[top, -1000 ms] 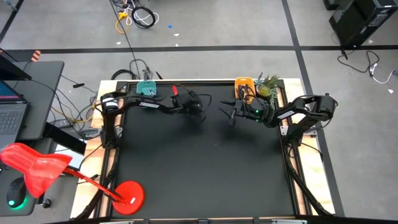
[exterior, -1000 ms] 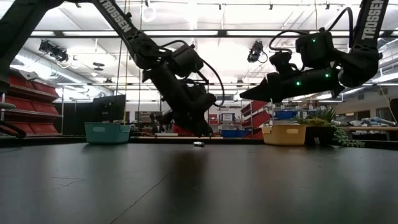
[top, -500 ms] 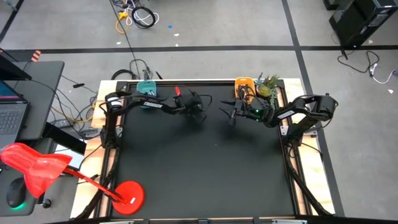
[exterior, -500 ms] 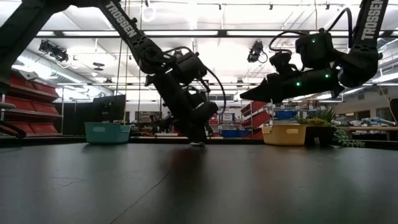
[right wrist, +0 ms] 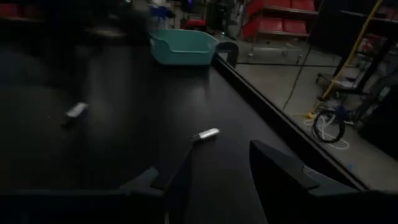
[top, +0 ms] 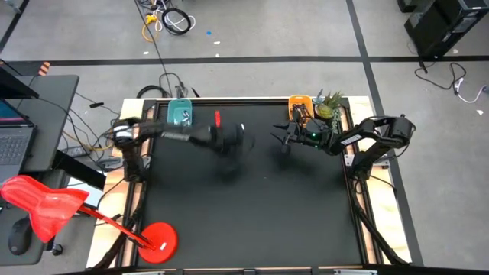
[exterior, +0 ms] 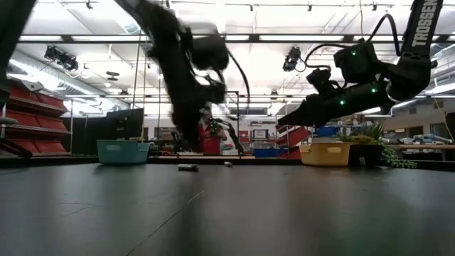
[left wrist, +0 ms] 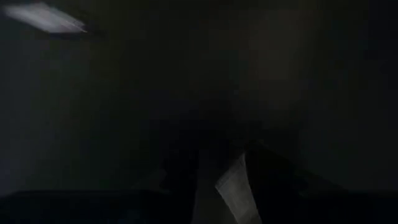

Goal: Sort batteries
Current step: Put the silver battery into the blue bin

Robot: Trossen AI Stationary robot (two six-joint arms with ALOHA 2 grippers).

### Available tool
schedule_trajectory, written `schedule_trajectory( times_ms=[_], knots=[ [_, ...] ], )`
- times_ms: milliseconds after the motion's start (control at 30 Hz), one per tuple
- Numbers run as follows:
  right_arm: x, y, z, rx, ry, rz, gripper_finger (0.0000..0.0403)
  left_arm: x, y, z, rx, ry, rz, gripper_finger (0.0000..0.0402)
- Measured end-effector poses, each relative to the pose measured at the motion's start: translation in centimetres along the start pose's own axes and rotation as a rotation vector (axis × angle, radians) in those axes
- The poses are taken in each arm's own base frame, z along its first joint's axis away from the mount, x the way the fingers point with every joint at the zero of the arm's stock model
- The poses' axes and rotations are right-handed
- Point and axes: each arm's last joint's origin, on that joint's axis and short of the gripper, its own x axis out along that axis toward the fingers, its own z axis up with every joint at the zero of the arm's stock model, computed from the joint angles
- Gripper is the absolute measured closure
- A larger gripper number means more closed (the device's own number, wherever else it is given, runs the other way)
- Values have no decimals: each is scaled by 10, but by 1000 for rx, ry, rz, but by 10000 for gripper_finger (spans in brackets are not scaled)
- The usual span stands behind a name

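Two batteries lie on the black table near its far edge: a dark one (top: 217, 118) (exterior: 187, 168) and a pale one (top: 242, 127) (exterior: 227, 164). The right wrist view shows two batteries, one (right wrist: 207, 134) nearer than the other (right wrist: 76, 111). My left gripper (top: 229, 142) is blurred, above the table just nearer than these two. In the left wrist view a pale patch (left wrist: 233, 185) sits at the gripper; what it is I cannot tell. My right gripper (top: 284, 141) (right wrist: 217, 186) is open, hovering right of the batteries and touching nothing.
A teal tray (top: 180, 112) (right wrist: 180, 46) stands at the far edge on the left. At the far right corner are a yellow tray (top: 299, 105) (exterior: 325, 153) and a small plant (top: 328, 103). The table's middle and near half are bare black surface (top: 252, 206), but for a red lamp's base at the near left corner.
My left gripper dropped to the table at the pale battery, then rose and swung fast toward the table's left and near side, blurring. The pale battery stays where it was. A dark battery now shows left of it in the low view. My right gripper tipped down slightly.
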Motion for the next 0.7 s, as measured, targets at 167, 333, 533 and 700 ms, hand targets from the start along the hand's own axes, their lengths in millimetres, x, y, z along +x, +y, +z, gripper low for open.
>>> schedule_trajectory(
  times_ms=[167, 333, 533, 700],
  knots=[
    [-1, -9, 2, 24, -39, 19, 240, -44, -63, -33, 289, 128, 193, 261],
    [-1, -10, 5, 85, -83, 105, 244, -50, -93, -46, 343, 81, 208, 261],
    [-1, -9, 5, 101, -82, 113, 245, -39, -95, -57, 266, 82, 169, 261],
    [-1, -9, 4, 102, -76, 114, 247, -30, -104, -73, 229, 139, 2, 261]
  ],
)
